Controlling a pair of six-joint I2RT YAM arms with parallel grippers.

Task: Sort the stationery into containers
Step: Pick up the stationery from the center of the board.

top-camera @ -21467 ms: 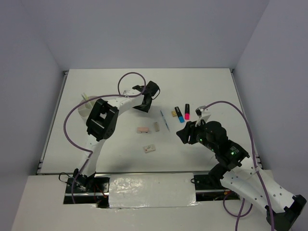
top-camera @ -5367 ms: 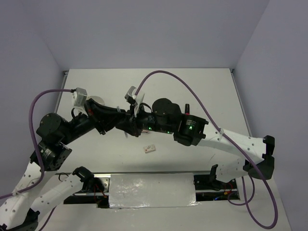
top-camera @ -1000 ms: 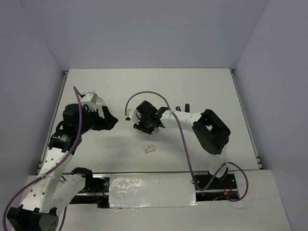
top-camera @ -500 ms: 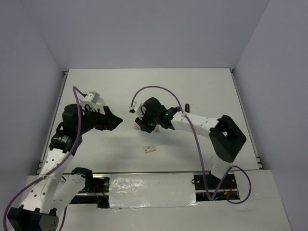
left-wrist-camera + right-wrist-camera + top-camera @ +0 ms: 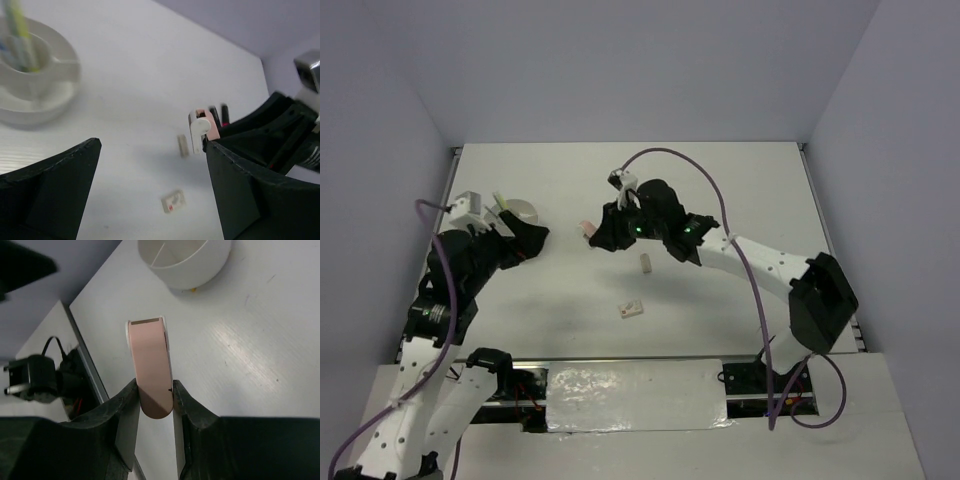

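plainly, the right hand grips the pink eraser while the left hand stands open.

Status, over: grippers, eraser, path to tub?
Right gripper shut on pink eraser, off the table. Left gripper open, empty, beside tub. Nothing else in between.

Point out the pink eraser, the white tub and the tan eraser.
pink eraser (image 5: pixel 150 367), right wrist view, middle of its flat face
white tub (image 5: pixel 192 271), right wrist view, outer wall
tan eraser (image 5: pixel 645 263), top external view, its centre
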